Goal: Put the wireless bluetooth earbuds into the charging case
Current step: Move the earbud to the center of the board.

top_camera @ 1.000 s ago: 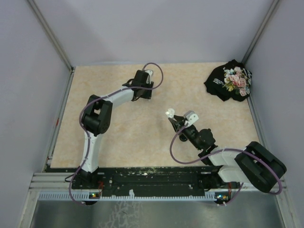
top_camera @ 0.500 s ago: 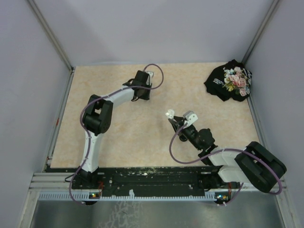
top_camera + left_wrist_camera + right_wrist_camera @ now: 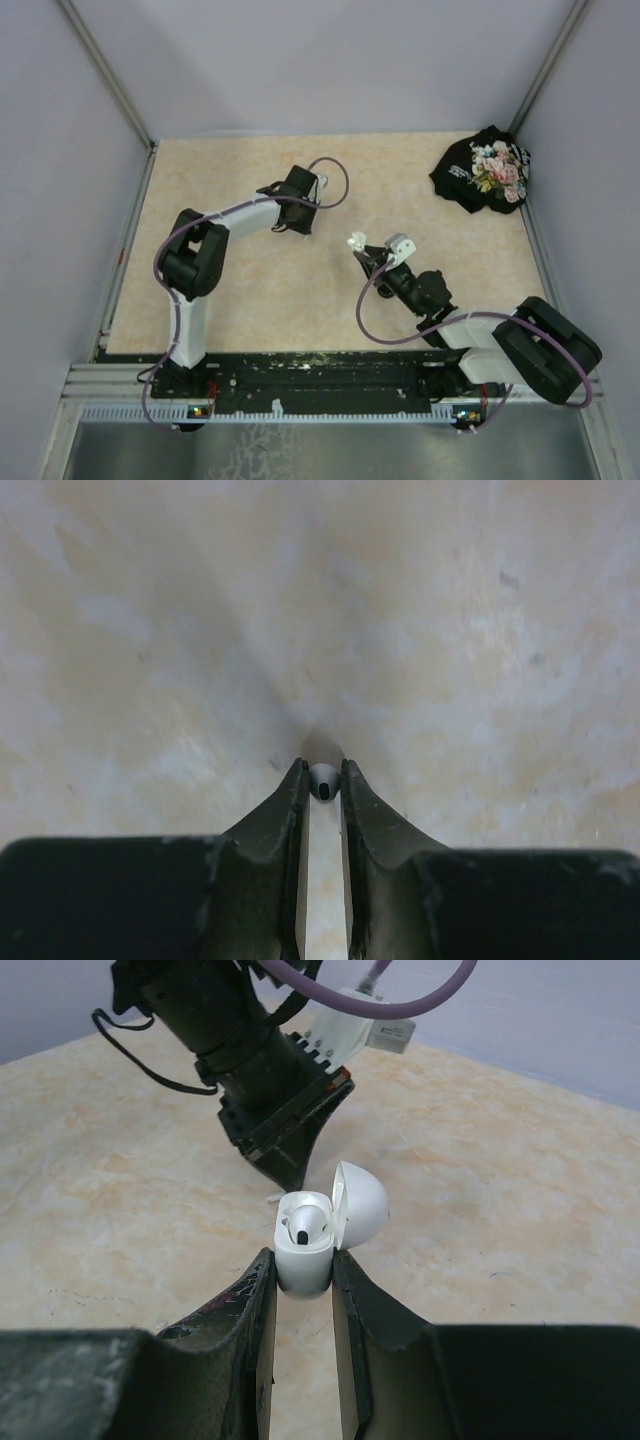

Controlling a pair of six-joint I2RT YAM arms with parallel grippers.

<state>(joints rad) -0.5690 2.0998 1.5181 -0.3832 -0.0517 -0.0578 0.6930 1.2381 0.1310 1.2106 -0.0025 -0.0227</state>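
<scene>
My left gripper (image 3: 323, 776) is shut on a small white earbud (image 3: 323, 781), pinched between its fingertips just over the beige tabletop. In the top view this gripper (image 3: 293, 212) points down at mid-table. My right gripper (image 3: 303, 1272) is shut on the white charging case (image 3: 303, 1257), held upright with its rounded lid (image 3: 361, 1206) swung open to the right. One white earbud (image 3: 304, 1226) sits in the case. In the top view the case (image 3: 357, 240) is at the right gripper's tip, a short way right of the left gripper. The left gripper (image 3: 290, 1165) hangs just behind the case in the right wrist view.
A black cloth with a floral print (image 3: 484, 170) lies in the back right corner. Grey walls (image 3: 80, 150) close in the table on three sides. A purple cable (image 3: 335, 185) loops off the left wrist.
The left gripper has closed on the earbud and shifted a little toward the near side. The right arm and the case have not moved.
</scene>
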